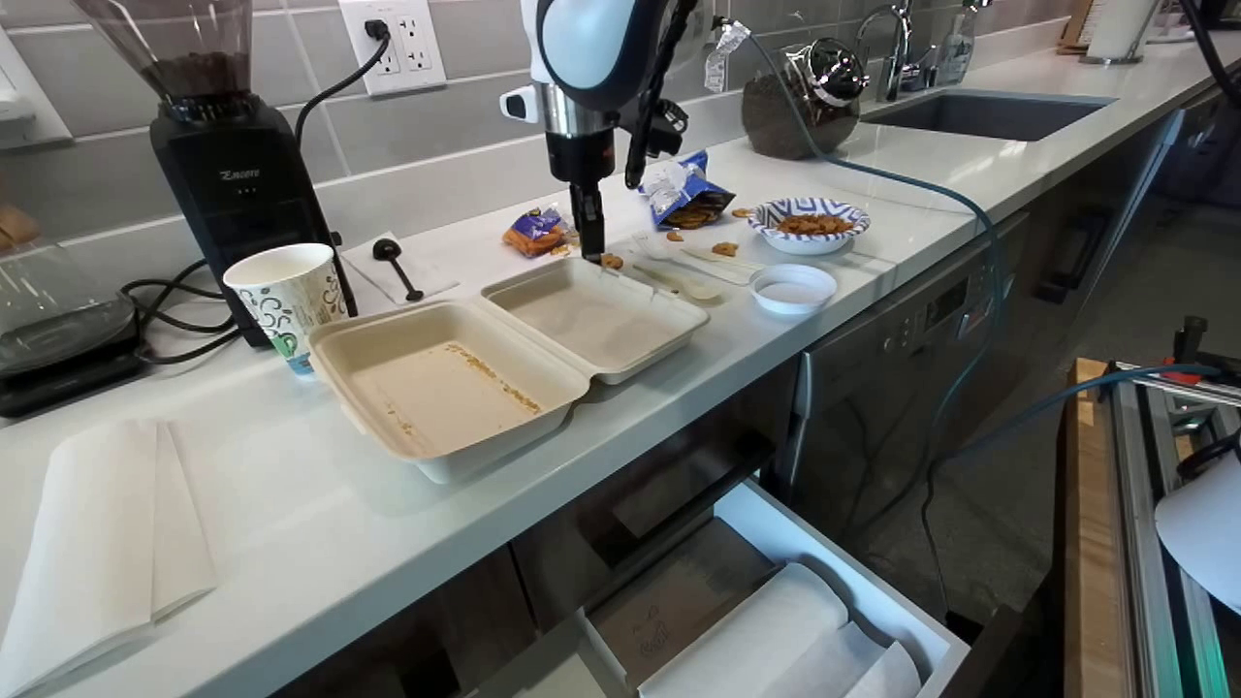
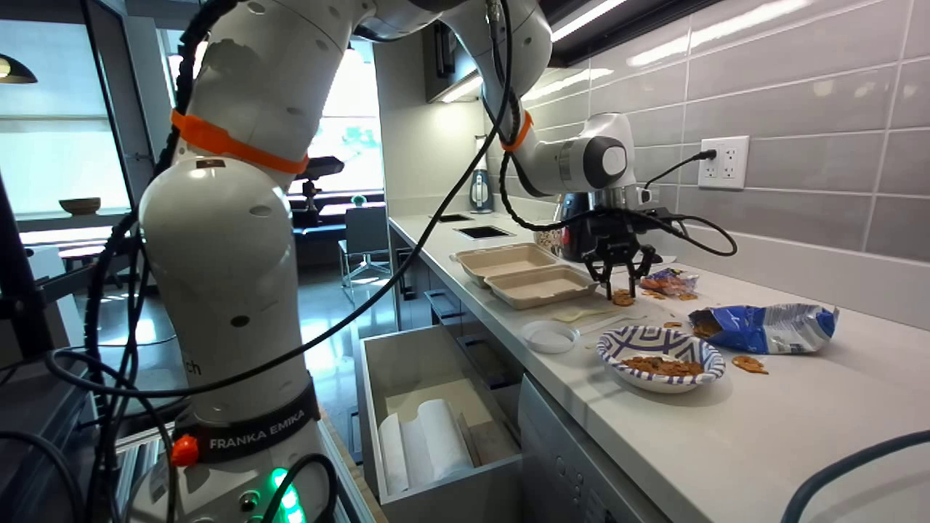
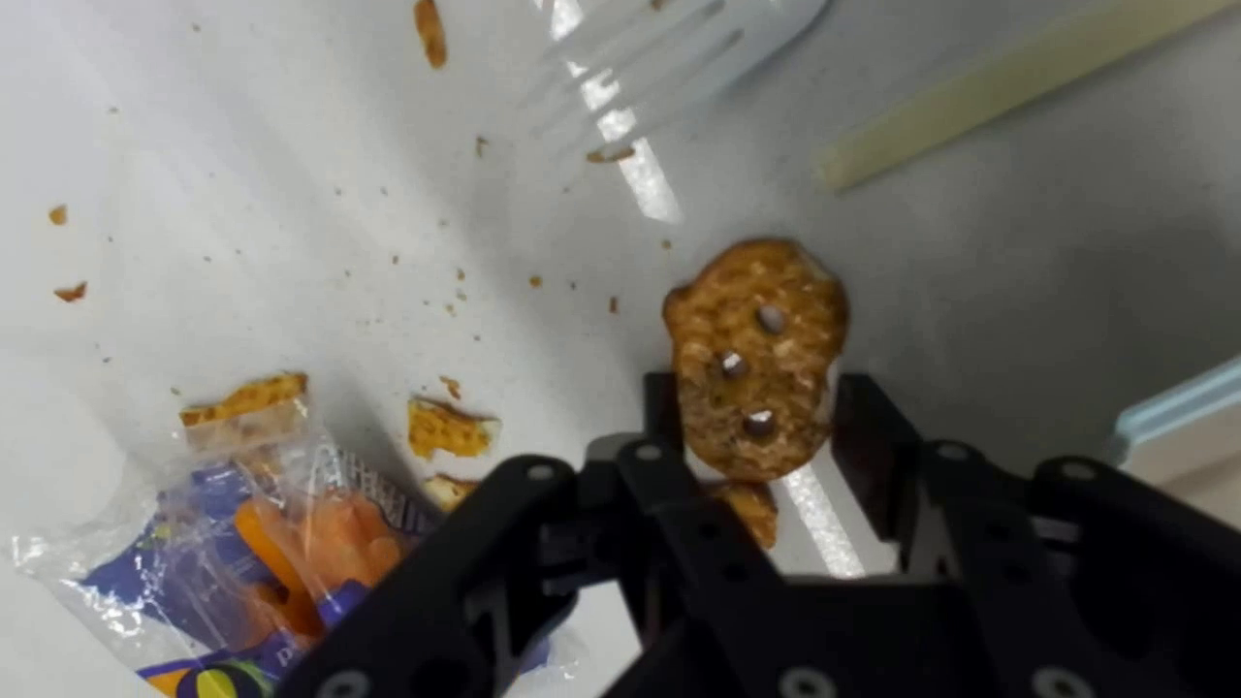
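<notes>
A smooth, glossy pale bench [image 1: 291, 465] carries a hinged tan clamshell box [image 1: 417, 378] of matte moulded fibre, open, round-cornered, with a streak of grainy orange crumbs [image 1: 490, 373] inside. Around it are a flared white bowl [image 2: 661, 341] patterned in blue zigzags and holding rough brown bits [image 2: 665, 365], a shallow round white dish [image 1: 793, 306], a crinkled blue-and-silver bag [image 2: 774, 327], and a transparent plastic pouch [image 3: 175, 562] printed in blue and purple over smooth orange pieces [image 3: 354, 538]. A clear, shiny plastic fork [image 3: 688, 48] and a flat cream-yellow handle [image 3: 1018, 97] show in the wrist view. The flat brown pretzel cracker [image 3: 761, 378] is an uneven oval, glossy and finely pitted, darker toward its lower part in the wrist view, and pierced by three holes; it sits between the two black fingers [image 3: 873, 436], just beside the box in both exterior views. The fingers stand narrow, at about the cracker's width, one along each side; whether they press on it I cannot tell. Counted, there are one box in two halves, one bowl, one dish, one bag, one pouch, three broken cracker pieces [image 3: 446, 428] by the pouch, and three more brown crackers [image 1: 725, 249] near the bag in an exterior view.
</notes>
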`<state>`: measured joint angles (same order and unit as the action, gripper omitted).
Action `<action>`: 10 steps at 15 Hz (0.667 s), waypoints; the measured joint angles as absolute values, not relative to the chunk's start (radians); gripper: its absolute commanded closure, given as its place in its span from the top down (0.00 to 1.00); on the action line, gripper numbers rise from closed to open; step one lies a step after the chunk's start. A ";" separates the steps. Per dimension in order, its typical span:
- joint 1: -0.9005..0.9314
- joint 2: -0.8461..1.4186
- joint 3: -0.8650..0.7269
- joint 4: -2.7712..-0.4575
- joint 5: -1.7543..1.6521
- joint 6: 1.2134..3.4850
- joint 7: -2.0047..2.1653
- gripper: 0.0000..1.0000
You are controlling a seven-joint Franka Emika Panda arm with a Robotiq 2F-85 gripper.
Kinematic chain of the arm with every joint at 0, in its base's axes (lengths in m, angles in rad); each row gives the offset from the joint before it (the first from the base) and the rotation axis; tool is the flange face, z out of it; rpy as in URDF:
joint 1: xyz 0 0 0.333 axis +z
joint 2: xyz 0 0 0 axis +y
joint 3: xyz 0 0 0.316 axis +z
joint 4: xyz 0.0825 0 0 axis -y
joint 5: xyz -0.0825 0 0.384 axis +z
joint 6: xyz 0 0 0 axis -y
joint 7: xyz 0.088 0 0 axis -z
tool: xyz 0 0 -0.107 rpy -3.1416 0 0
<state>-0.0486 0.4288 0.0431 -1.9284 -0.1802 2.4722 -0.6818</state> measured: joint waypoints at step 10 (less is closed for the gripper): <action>-0.035 0.470 0.043 -1.865 -0.212 2.466 -0.635 0.46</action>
<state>-0.0345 0.4700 0.0429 -1.8652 -0.2117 2.4664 -0.6347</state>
